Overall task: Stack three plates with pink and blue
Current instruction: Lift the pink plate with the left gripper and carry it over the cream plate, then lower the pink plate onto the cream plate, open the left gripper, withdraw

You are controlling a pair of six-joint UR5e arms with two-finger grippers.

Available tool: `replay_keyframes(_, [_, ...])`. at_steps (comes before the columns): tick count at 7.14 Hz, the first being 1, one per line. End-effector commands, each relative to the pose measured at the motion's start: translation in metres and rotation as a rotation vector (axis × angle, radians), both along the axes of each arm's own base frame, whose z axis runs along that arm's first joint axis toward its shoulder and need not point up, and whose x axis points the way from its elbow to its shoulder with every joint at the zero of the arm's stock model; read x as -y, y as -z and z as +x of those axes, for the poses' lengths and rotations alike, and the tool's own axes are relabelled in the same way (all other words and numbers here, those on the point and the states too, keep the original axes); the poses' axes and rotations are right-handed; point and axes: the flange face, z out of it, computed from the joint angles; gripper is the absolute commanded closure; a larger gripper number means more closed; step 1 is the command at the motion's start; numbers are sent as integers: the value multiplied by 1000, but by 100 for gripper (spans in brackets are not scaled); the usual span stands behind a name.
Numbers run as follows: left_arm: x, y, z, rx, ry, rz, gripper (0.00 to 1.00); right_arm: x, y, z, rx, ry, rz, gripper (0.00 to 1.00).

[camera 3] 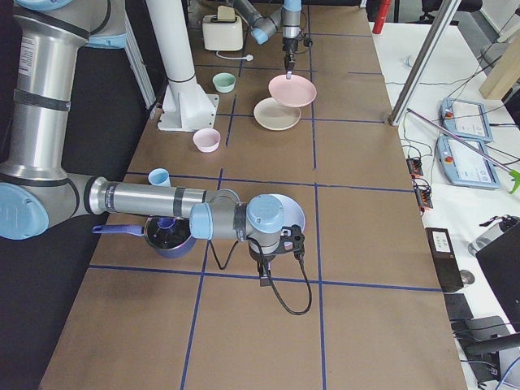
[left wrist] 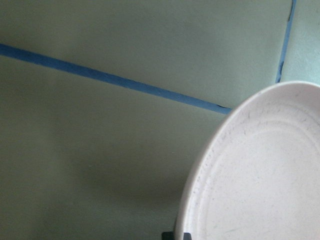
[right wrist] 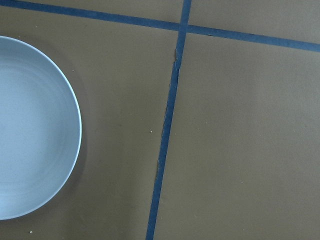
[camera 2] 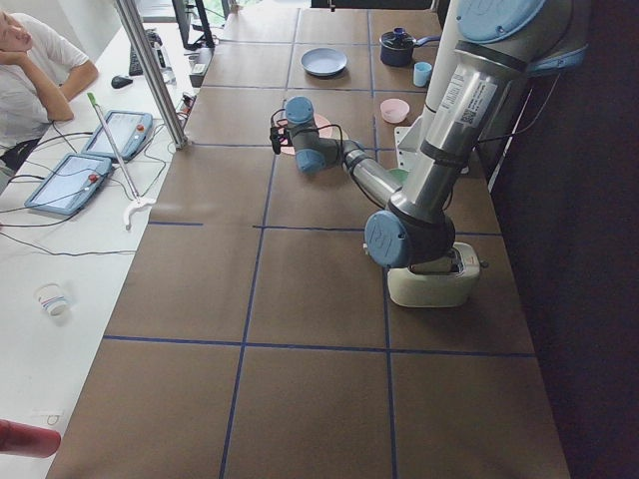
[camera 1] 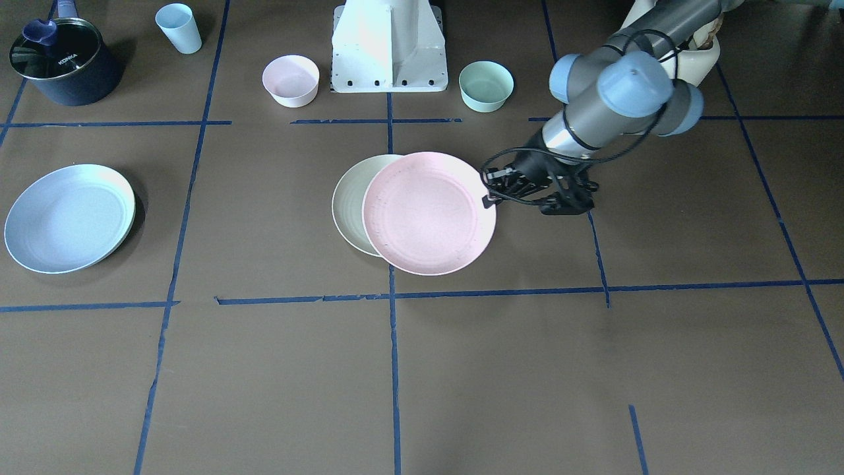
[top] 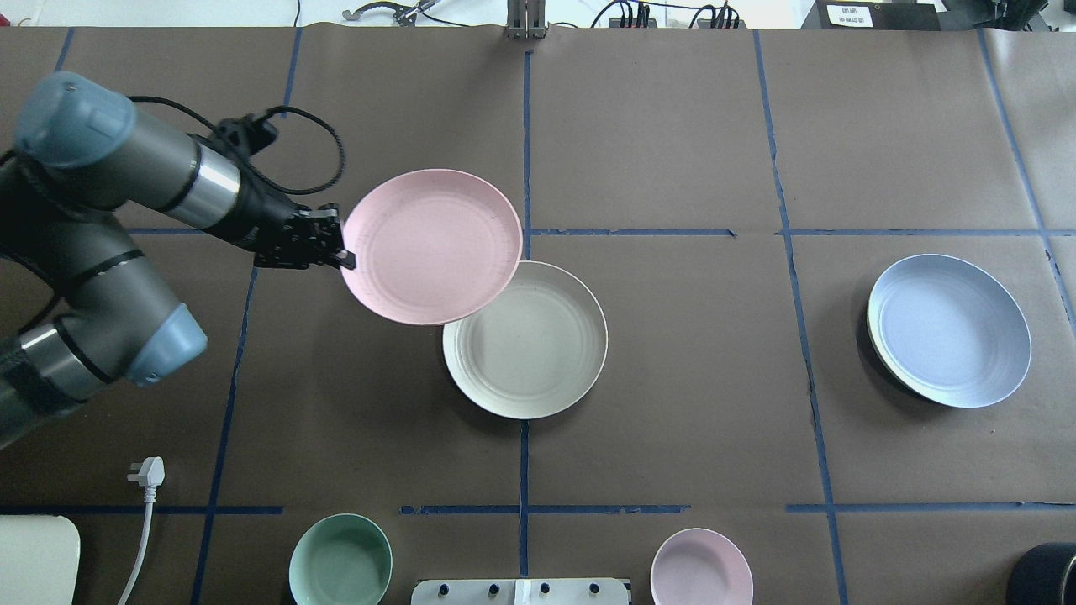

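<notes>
We see a table covered in brown paper (top: 672, 378), marked into squares by blue tape lines (top: 630, 233). The left gripper (top: 340, 252) is clamped on the rim of the pink plate (top: 430, 245) and holds it above the surface. The plate's edge partly overlaps the cream plate (top: 538, 353), which lies at the centre. The blue plate (top: 950, 329) lies well apart, toward the table's right end, across a wide stretch of paper. The right gripper (camera 3: 265, 276) is near it; its jaws are open. A mint bowl (top: 340, 561) and a pink bowl (top: 702, 567) sit along the robot's edge.

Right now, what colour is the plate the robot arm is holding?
The plate in the left gripper is pale pink; the overhead view shows it best.
</notes>
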Motion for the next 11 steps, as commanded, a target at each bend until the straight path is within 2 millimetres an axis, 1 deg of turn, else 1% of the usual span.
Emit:
replay_keyframes(1, [-39, 8, 50, 33, -23, 17, 100, 0, 0, 0, -1, 0, 0, 0])
replay_keyframes(2, [-45, 7, 55, 35, -35, 17, 99, -1, -1, 0, -1, 0, -2, 0])
replay_keyframes(3, [-46, 7, 58, 34, -40, 18, 64, 0, 0, 0, -1, 0, 0, 0])
replay_keyframes(4, [-46, 6, 58, 37, -42, 25, 1, 0, 0, 0, -1, 1, 2, 0])
replay_keyframes(5, [-44, 2, 56, 43, -43, 22, 0, 4, 5, 0, 3, 0, 12, 0])
replay_keyframes(6, [-26, -9, 34, 66, -47, 37, 0, 6, 9, -1, 3, 5, 24, 0])
replay_keyframes(7, [11, -21, -13, 116, -108, 100, 0, 6, 10, -1, 5, 1, 22, 0])
replay_keyframes(8, [35, -49, -64, 190, -143, 216, 0, 10, 15, -2, 6, 3, 35, 0])
replay_keyframes(9, [52, -74, -119, 280, -195, 332, 0, 13, 20, -2, 9, 2, 45, 0])
replay_keyframes(10, [48, -102, -181, 371, -278, 407, 0, 15, 22, -3, 11, 4, 50, 0])
replay_keyframes(11, [46, -129, -255, 444, -336, 457, 0, 26, 32, -3, 15, 5, 74, 0])
